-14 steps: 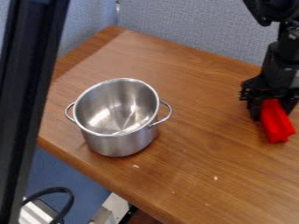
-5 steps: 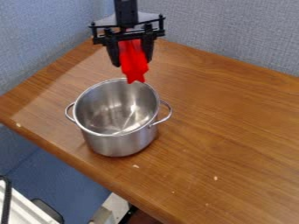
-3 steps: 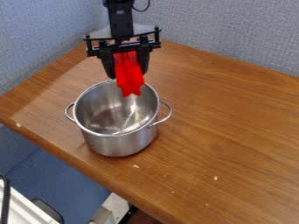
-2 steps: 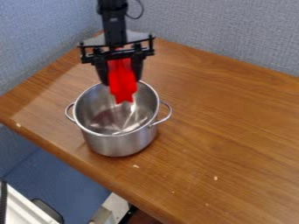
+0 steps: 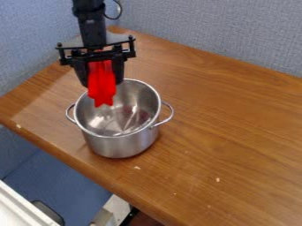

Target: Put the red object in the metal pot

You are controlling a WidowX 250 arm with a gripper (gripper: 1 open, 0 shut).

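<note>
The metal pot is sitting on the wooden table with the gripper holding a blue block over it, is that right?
Not quite: the block is red, not blue, as the camera view shows. The gripper does hold it over the metal pot, which sits on the wooden table.

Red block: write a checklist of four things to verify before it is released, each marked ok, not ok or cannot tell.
1. Block held by the end effector: ok.
2. Pot upright on the table: ok.
3. Block fully inside the pot's rim, as seen in this view: not ok; its upper part shows above and beyond the rim.
4. Gap between the block's lower end and the pot's floor: cannot tell from this one view.
</note>
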